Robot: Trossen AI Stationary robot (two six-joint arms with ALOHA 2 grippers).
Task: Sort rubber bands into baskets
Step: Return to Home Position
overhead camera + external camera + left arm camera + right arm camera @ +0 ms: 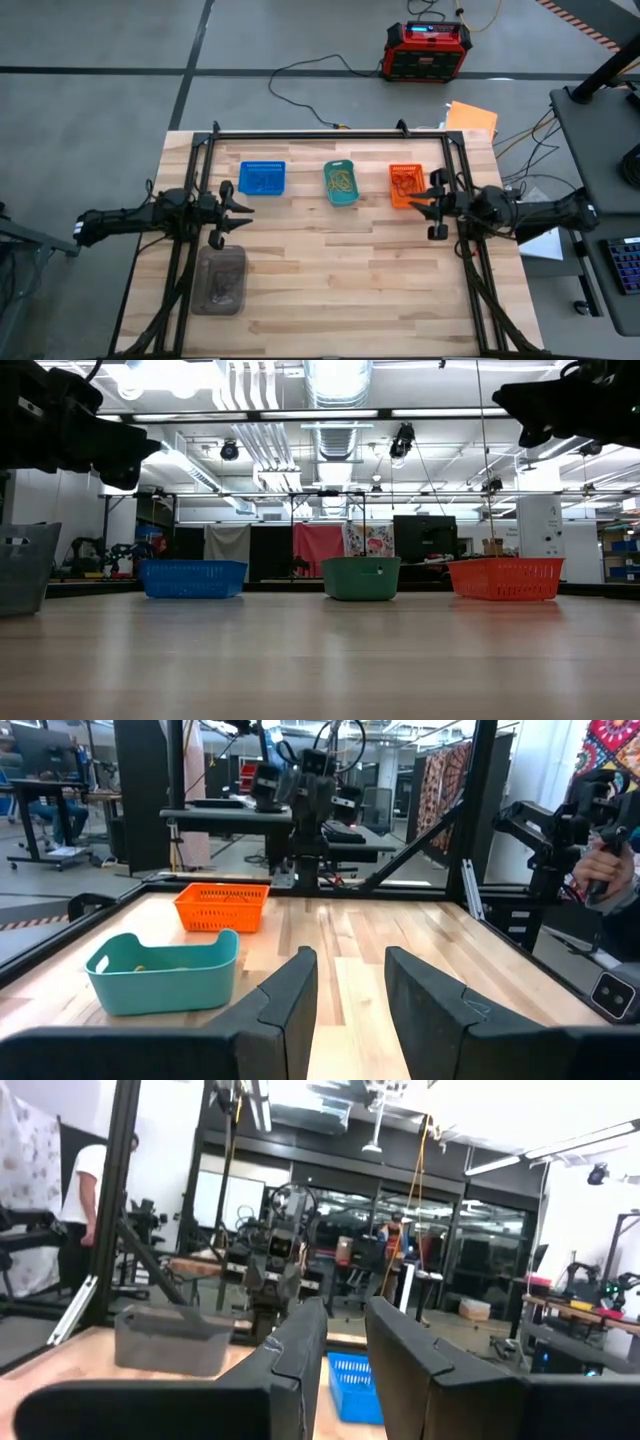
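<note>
Bands point(342, 181) lie tangled in the teal basket point(360, 578), with more in the blue basket point(192, 578) and orange basket point(505, 578) flanking it. Thin, limp, near weightless, springy; I'd pinch a raised strand. Left gripper point(350, 995) and right gripper point(345, 1342) hang well to either side of the teal basket, fingers point(290, 1005) only slightly apart, empty.

a robotics lab: exposed ceiling ducts point(337, 385), strip lights point(440, 412), workbench point(215, 815).

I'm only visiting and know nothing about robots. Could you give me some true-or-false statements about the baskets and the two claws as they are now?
1. The teal basket stands between the blue basket and the orange basket. True.
2. The left gripper is clamped shut. False: its fingers are apart, with nothing between them.
3. The clear grey container stands in the baskets' row. False: it stands off the row, by the left arm.
4. The right gripper is nearly shut. True.
</note>
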